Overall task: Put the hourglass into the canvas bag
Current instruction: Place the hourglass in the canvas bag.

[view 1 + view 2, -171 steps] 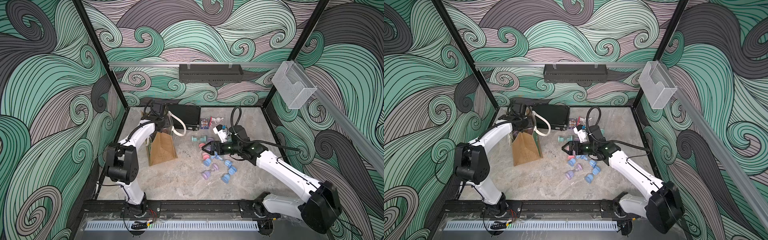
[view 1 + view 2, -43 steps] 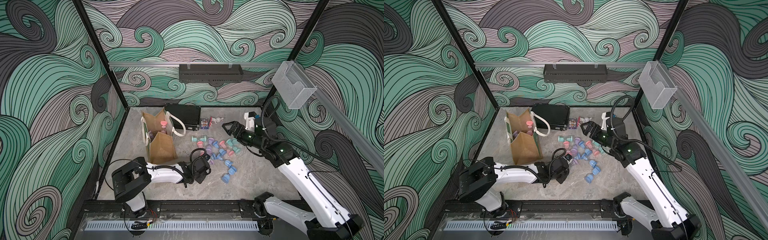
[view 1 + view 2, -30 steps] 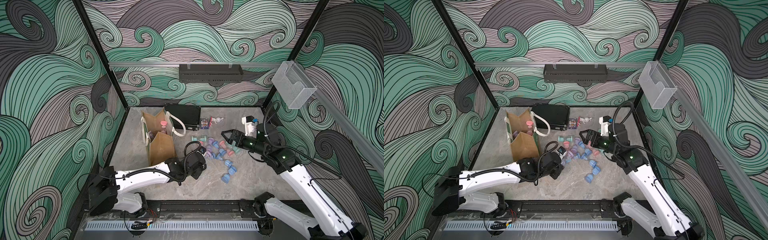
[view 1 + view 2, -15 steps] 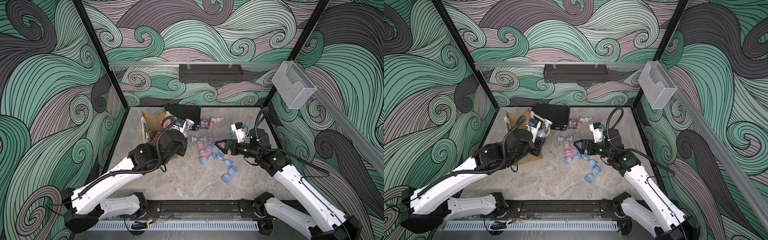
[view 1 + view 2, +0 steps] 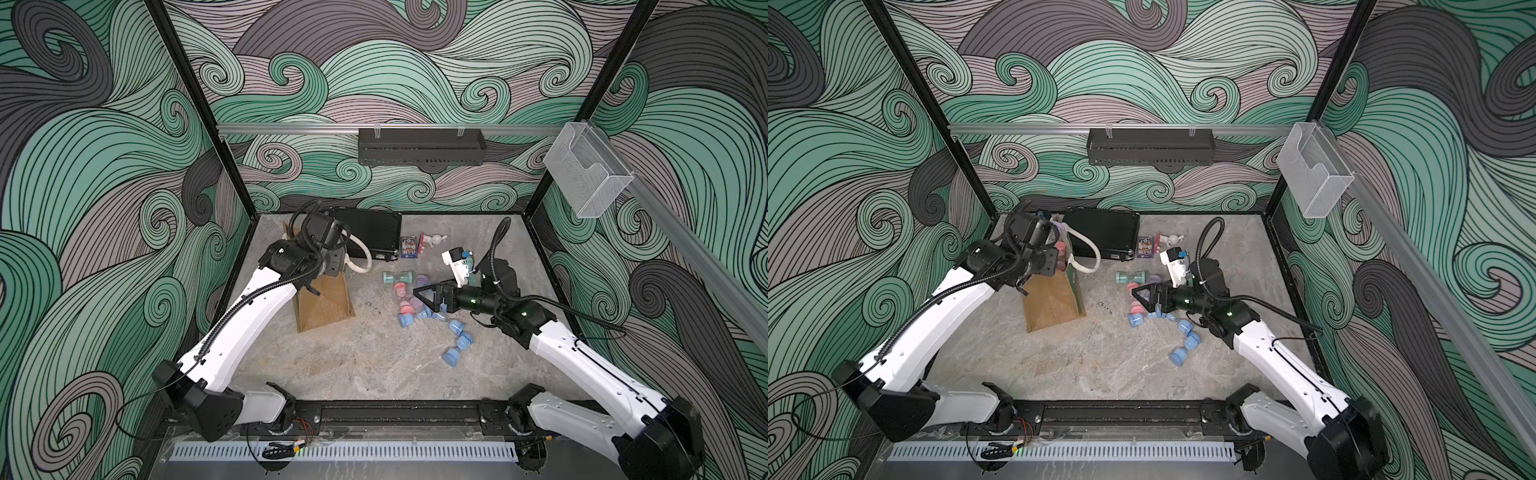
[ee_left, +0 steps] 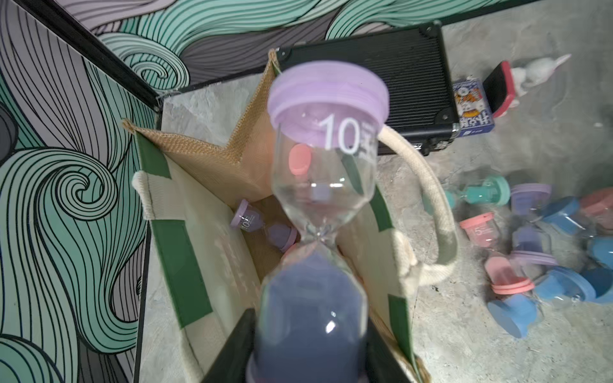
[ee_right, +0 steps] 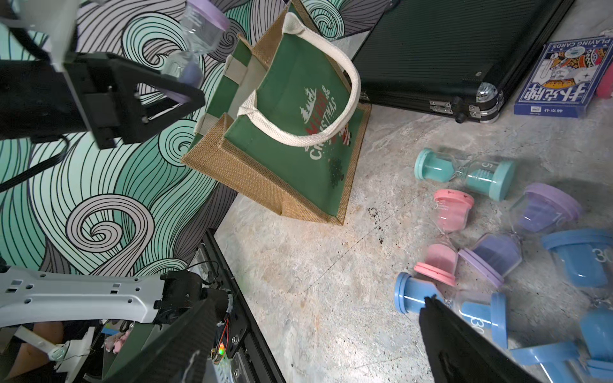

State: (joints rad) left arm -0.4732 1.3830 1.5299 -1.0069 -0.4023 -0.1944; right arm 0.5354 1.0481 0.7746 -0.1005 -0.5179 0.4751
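One hourglass (image 6: 318, 199), clamped in the left tool (image 6: 306, 358), now hangs over the canvas bag (image 6: 185, 238); right tool (image 5: 424, 297) gapes, apparently empty.

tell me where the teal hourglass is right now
In a top view the teal hourglass lies on its side right of the canvas bag, just in front of the playing-card box, at the far edge of the hourglass pile.

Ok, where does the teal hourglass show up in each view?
In a top view: the teal hourglass lies mid-table, right of the canvas bag.
In a top view: same spot.
Left wrist: it lies just past the bag's cream handle.
Right wrist: it lies beside the pink hourglass.
Shared landmark: the black case.
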